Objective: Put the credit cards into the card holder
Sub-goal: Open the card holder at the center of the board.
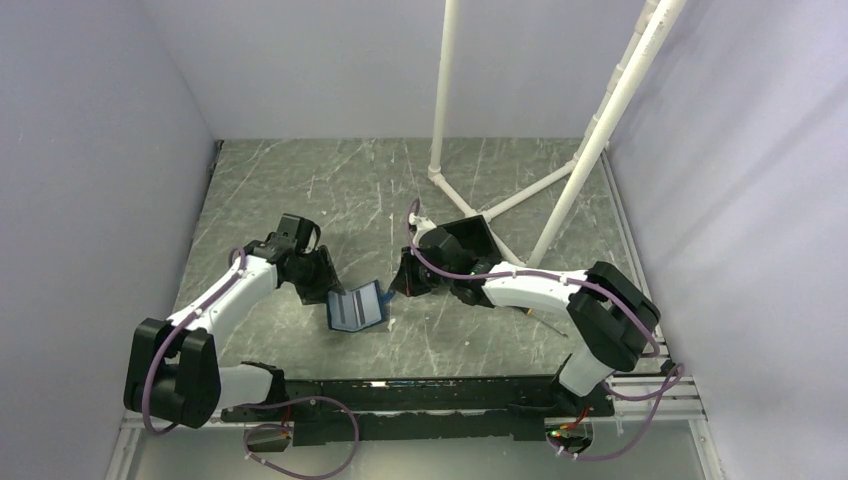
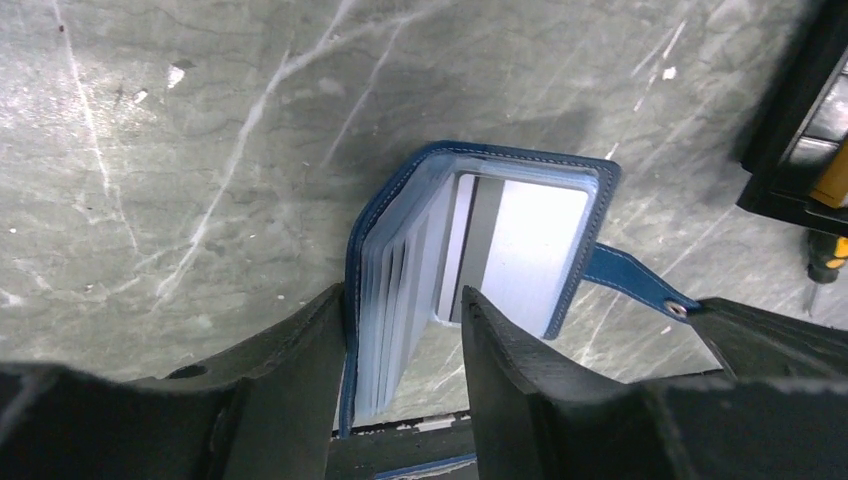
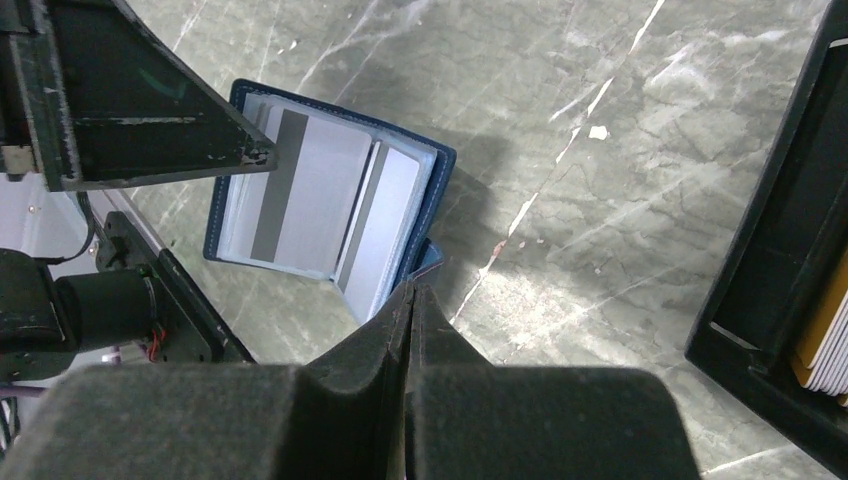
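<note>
Left hand (image 2: 402, 310) is part open around the holder's left side: one finger lies against the outside of the blue cover, the other stands away from the stack of clear sleeves, so the wallet is not yet braced by this hand, with its open face turned toward the other arm. Right hand (image 3: 412, 300) has its fingers closed together on the strap (image 2: 625, 278), drawing that flap outward. This looks meant to keep the covers spread and the front pocket open. The holder sits between the two hands, tilted up over the counter (image 2: 200, 150), near the middle of the workspace.

A whitish card (image 3: 310, 190) with a grey stripe already lies in the front sleeve. A second pale panel beside it may be another card or just shiny plastic; I cannot tell which. More cards (image 3: 825, 340), orange and white edges, stand in the black box (image 3: 770, 230) to the right, well apart from the holder.

With the right hand holding the strap, it is not free to fetch those cards, so it must let go first.

The box cards are cut off by the frame edge, so their count is unclear. The strap's end is hidden between the right fingers. Whether the holder's lower edge touches the counter cannot be made out.
</note>
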`<act>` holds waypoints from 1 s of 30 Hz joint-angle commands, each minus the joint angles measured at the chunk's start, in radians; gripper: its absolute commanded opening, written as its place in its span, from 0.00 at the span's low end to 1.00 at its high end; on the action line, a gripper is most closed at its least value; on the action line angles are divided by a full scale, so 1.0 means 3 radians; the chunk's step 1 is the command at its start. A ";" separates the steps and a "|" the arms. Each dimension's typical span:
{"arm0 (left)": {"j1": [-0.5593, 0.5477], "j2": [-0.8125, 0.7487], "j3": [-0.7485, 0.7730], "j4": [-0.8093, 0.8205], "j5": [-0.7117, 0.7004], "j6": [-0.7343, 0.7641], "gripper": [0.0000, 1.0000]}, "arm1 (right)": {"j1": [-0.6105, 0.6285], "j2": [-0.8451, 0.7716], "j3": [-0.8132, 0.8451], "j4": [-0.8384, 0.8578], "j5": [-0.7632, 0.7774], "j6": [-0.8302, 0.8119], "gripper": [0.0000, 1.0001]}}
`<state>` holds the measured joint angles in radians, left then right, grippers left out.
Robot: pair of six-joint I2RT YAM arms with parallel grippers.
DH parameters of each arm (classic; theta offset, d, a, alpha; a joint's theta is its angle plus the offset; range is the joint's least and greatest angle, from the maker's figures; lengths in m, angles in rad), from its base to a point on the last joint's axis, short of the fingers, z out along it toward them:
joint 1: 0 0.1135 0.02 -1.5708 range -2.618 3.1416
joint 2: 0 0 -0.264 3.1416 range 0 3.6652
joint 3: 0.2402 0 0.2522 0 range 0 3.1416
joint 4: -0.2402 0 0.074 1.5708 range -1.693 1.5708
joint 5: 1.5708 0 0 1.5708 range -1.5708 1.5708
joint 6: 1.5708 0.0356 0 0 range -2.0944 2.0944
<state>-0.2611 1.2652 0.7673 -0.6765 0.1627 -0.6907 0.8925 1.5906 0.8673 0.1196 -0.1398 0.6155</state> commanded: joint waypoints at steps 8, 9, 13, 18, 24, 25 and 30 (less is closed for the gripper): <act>0.0014 -0.0153 -0.0006 0.0167 0.0415 -0.0032 0.39 | -0.0004 0.0128 0.0105 -0.0002 -0.0107 -0.0107 0.00; 0.0012 -0.0150 -0.0014 0.0176 0.0428 -0.0039 0.37 | -0.0004 0.0128 0.0109 -0.0003 -0.0103 -0.0111 0.00; 0.0011 -0.0127 -0.0069 0.0269 0.0527 -0.0081 0.28 | -0.0003 0.0135 0.0125 -0.0017 -0.0106 -0.0126 0.00; 0.0011 -0.0135 -0.0098 0.0295 0.0572 -0.0109 0.28 | -0.0004 0.0172 0.0149 -0.0022 -0.0121 -0.0139 0.00; 0.0011 -0.0246 -0.0078 0.0196 0.0564 -0.0108 0.37 | -0.0004 0.0205 0.0169 -0.0022 -0.0142 -0.0144 0.00; 0.0011 -0.0264 -0.0082 0.0179 0.0554 -0.0108 0.37 | -0.0004 0.0205 0.0172 -0.0024 -0.0142 -0.0147 0.00; 0.0011 -0.0288 -0.0122 0.0178 0.0543 -0.0097 0.33 | -0.0002 0.0208 0.0177 -0.0028 -0.0149 -0.0150 0.00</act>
<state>-0.2611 1.2015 0.7429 -0.6155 0.3168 -0.7189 0.8925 1.6524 0.8818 0.1051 -0.1680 0.5869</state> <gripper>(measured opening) 0.345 0.007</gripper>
